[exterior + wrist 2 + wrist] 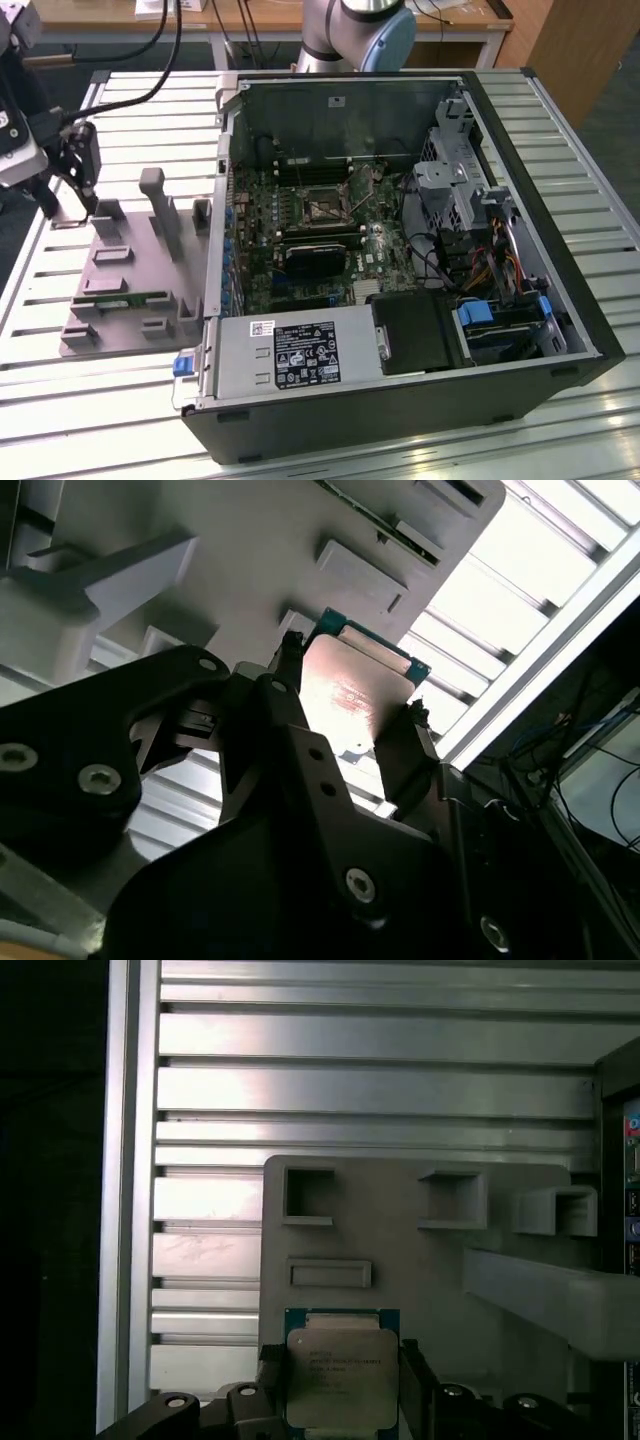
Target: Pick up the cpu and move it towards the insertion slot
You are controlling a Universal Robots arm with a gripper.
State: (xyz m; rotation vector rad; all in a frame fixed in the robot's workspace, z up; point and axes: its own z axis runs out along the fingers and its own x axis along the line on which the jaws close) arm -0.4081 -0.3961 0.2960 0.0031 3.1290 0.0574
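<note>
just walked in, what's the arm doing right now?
The arm's gripper is over a corner of the grey tray, at the exterior view's left. Its fingers are closed on two opposite edges of the cpu. I can't tell whether the chip is off the tray. The insertion slot sits on the board inside the open computer case, off to the exterior view's right, and the cpu is nowhere near it.

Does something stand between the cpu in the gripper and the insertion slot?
Yes. In the exterior view, the upright posts of the grey tray and the case wall stand between the gripper and the insertion slot. Both wrist views show it shut on the cpu. Above them, nothing visible blocks the way.
</note>
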